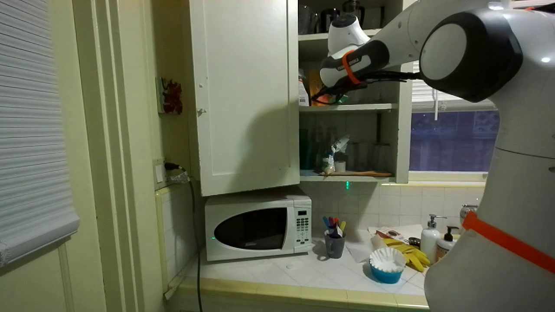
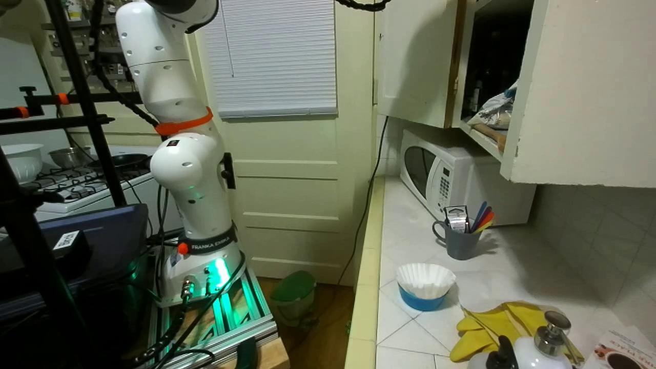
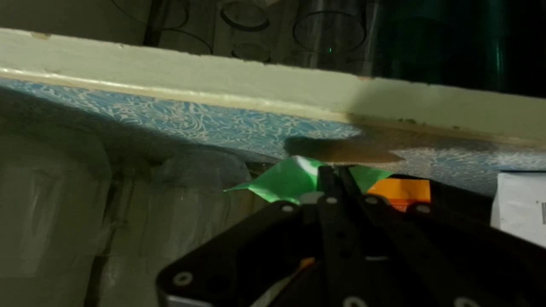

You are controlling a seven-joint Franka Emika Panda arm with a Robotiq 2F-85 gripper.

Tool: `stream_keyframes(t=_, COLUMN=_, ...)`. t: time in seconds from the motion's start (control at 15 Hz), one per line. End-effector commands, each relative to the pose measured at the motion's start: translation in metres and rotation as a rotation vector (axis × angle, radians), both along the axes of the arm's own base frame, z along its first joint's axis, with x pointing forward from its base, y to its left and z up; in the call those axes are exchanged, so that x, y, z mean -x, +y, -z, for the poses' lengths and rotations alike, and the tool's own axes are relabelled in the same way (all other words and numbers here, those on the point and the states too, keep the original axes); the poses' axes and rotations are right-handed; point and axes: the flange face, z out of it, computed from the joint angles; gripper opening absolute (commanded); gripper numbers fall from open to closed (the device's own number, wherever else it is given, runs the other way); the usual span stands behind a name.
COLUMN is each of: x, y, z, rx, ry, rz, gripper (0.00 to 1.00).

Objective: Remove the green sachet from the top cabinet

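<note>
Green sachet pinched at open top cabinet

The glossy, creased green sachet is gripped by the pincer, with a pointed corner spread out on either side. In the wrist view it is seen by the blue-patterned lining of the middle shelf; whether the shelf is touched cannot be told. The top cabinet is painted off-white; its door is swung open and three shelves are exposed.

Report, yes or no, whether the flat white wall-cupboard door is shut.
No, in an exterior view the white door stands open, exposing inner shelves.
</note>
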Motion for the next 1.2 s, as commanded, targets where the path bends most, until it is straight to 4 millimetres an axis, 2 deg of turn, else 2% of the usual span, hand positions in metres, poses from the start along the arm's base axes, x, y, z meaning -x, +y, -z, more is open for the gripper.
stream_keyframes(t=0.0, x=0.013, y=0.008, z=-0.005, rx=0.008, ry=-0.010, rz=-0.013, gripper=0.01)
stream_keyframes(t=0.2, x=0.024, y=0.013, z=-0.011, rx=-0.004, ry=-0.034, rz=-0.002, gripper=0.01)
stream_keyframes(t=0.27, x=0.009, y=0.008, z=-0.011, rx=0.001, ry=-0.019, rz=-0.012, gripper=0.01)
stream_keyframes(t=0.33, x=0.011, y=0.009, z=-0.014, rx=0.002, ry=-0.023, rz=-0.012, gripper=0.03)
stream_keyframes(t=1.13, x=0.007, y=0.007, z=-0.010, rx=0.000, ry=-0.017, rz=-0.012, gripper=0.03)
